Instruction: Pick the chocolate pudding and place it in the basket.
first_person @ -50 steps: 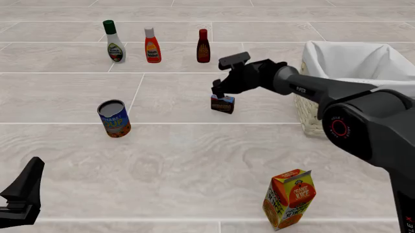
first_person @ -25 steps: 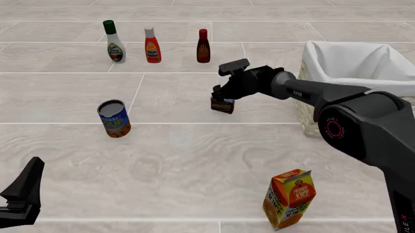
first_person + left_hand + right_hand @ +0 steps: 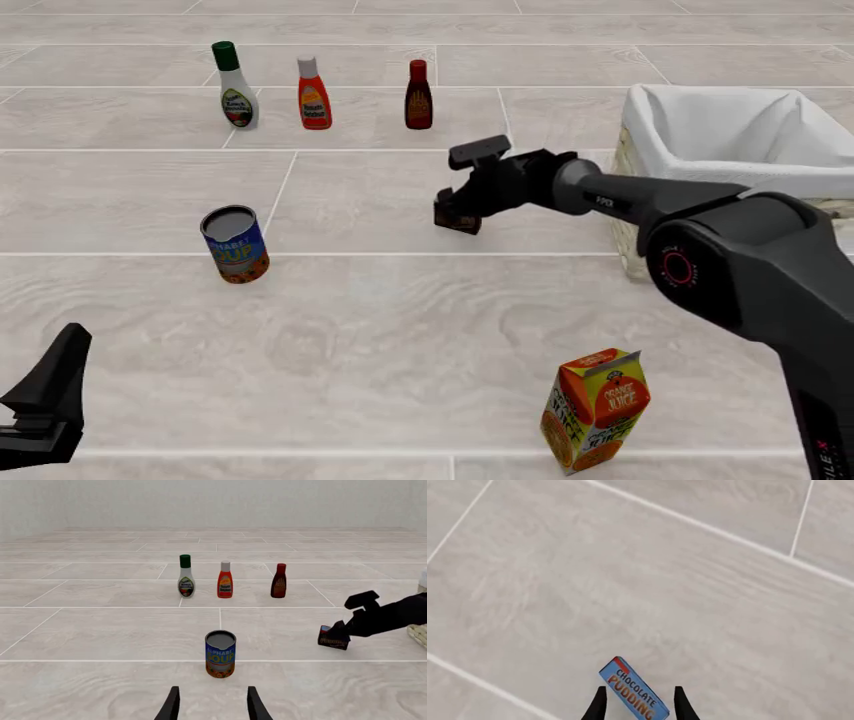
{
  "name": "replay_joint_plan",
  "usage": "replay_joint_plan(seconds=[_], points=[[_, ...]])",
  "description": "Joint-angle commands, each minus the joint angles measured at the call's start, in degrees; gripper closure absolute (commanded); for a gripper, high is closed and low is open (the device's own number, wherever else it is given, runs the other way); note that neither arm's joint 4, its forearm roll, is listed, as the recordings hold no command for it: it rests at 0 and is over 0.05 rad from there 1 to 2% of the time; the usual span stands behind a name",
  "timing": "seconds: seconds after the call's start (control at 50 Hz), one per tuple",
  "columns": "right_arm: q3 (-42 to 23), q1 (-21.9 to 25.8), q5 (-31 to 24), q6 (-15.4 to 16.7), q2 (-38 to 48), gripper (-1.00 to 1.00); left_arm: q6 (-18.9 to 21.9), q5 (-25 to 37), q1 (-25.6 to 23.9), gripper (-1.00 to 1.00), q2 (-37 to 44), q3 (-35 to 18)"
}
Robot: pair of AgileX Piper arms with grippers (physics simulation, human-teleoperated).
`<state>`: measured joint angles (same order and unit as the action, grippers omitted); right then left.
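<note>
The chocolate pudding (image 3: 457, 218), a small dark box with a blue and red label, stands on the tiled surface mid-table. My right gripper (image 3: 459, 206) is lowered over it. In the right wrist view the pudding (image 3: 632, 691) lies tilted between the two fingertips (image 3: 599, 707), which stand apart on either side of it, so the gripper (image 3: 639, 706) is open. The basket (image 3: 638, 112), wicker with a white cloth lining, sits to the right of the pudding. My left gripper (image 3: 212, 707) is open and holds nothing, low at the near left corner (image 3: 51, 395).
A soup can (image 3: 235, 244) stands left of centre. Three bottles line the far side: white dressing (image 3: 236, 86), orange-red sauce (image 3: 314, 94), dark brown sauce (image 3: 419, 95). An orange juice carton (image 3: 595, 410) stands at the near right.
My right gripper has come down around the pudding, and its arm has dropped lower. The pudding stays where it was. The left arm has not moved.
</note>
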<state>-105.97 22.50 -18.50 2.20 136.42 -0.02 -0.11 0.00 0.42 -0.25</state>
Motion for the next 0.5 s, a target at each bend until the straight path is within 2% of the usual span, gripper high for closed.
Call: replay_joint_plan(seconds=[0.02,0.36,0.5], points=[[0.51,0.20,0.58,-0.19,0.67,-1.00,-0.01,0.00,-0.01,-1.00,0.00,0.00],[0.61,0.45,1.04,-0.56,1.37,-1.00,-0.01,0.00,0.00,-1.00,-0.01,0.00],[3.55,1.46,3.74,-0.94,-0.78,-1.00,-0.01,0.00,0.00,-1.00,0.00,0.00]])
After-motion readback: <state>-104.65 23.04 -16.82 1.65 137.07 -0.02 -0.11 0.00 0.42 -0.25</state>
